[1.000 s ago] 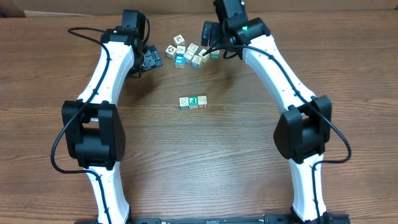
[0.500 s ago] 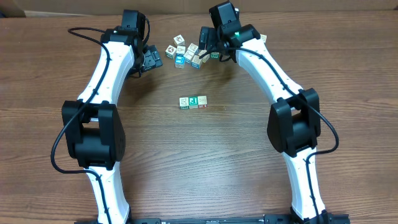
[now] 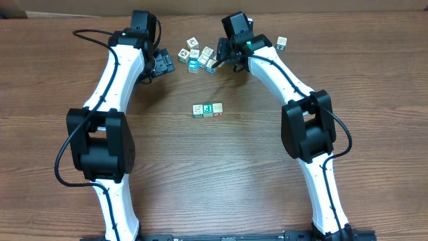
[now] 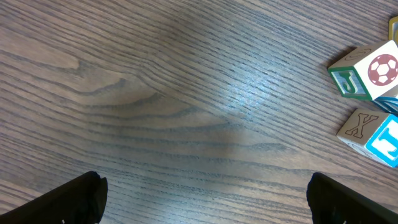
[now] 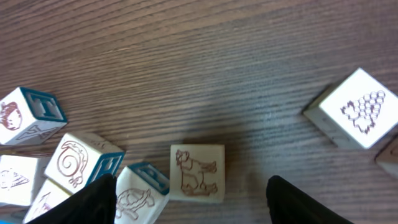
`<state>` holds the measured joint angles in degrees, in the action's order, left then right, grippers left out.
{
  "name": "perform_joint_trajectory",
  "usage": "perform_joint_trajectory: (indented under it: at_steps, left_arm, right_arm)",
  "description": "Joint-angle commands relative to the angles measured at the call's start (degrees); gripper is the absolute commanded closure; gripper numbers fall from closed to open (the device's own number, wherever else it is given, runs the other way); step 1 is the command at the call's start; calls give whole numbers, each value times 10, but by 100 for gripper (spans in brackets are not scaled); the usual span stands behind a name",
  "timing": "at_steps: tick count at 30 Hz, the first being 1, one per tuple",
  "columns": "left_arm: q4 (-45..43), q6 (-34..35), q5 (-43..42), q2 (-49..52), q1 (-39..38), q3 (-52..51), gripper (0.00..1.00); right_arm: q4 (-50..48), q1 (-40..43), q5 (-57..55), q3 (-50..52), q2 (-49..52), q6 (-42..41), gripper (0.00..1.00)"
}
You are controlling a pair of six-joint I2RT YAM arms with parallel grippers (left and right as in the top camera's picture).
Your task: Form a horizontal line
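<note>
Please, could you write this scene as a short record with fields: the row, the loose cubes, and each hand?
row of cubes: short and straight, at mid-table, far from both hands
clump of cubes: loose, irregular, at the far side between the two arms
lone cube: apart from the clump, near the right arm
left hand: open, over bare wood beside the clump
right hand: open, at the clump's edge, one finger on each side of the dog-picture cube, not touching it

The worktop is brown wood with lines and a soft shine. The little cubes look like pale wood with printed faces. The arms are smooth white plastic.
</note>
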<state>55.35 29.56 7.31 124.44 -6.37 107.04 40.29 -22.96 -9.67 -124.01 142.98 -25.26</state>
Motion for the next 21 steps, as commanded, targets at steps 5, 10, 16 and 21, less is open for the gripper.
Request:
perform_joint_trajectory:
  at_steps: [5, 10, 16, 21]
  left_arm:
    - [1, -9, 6, 8, -1, 11, 0]
    - [1, -9, 6, 8, -1, 11, 0]
    - [1, -9, 6, 8, -1, 11, 0]
    - [1, -9, 6, 8, -1, 11, 0]
  right_arm:
    - [-14, 3, -28, 3, 29, 2, 30]
    - [-17, 4, -28, 3, 29, 2, 32]
    - [-21, 4, -27, 3, 29, 2, 31]
    - [-30, 5, -23, 1, 28, 0, 31]
